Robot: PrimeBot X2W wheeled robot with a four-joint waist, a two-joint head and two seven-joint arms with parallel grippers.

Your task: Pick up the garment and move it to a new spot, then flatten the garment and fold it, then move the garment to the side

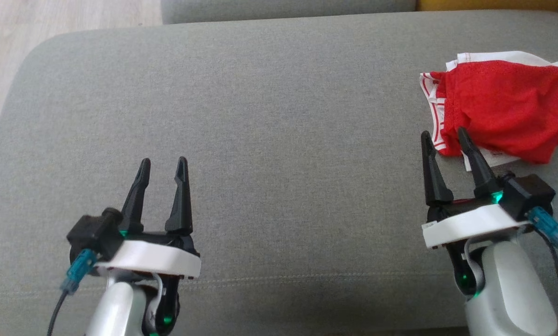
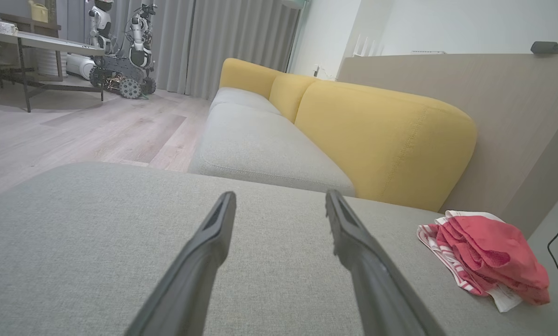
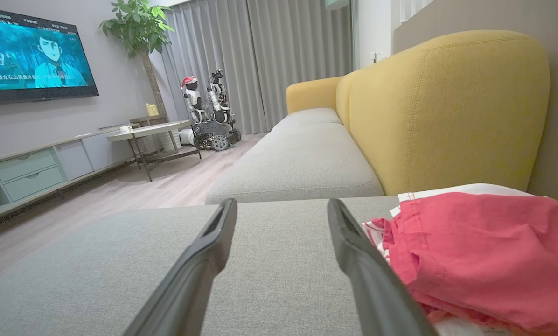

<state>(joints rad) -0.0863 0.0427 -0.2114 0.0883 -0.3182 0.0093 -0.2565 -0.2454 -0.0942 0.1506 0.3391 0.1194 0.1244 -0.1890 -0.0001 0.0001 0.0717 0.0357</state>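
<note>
The garment point(image 1: 503, 105) is a red piece with a red-and-white striped band, lying folded in a loose heap at the right end of the grey cushion point(image 1: 269, 116). It appears as the garment point(image 2: 489, 254) at the right in the left wrist view and as the garment point(image 3: 479, 252) close at the right in the right wrist view. My right gripper point(image 1: 444, 137) stands open just before the garment's near left corner, with nothing between its fingers. My left gripper point(image 1: 163, 163) is open over bare cushion at the lower left, far from the garment.
A second grey seat point(image 3: 302, 158) with a yellow backrest point(image 3: 447, 107) lies beyond the cushion. Wooden floor point(image 1: 8, 46) runs off the cushion's left end. Farther off stand a table point(image 3: 148, 133), another robot point(image 3: 209, 112), a television point(image 3: 31, 56) and a plant.
</note>
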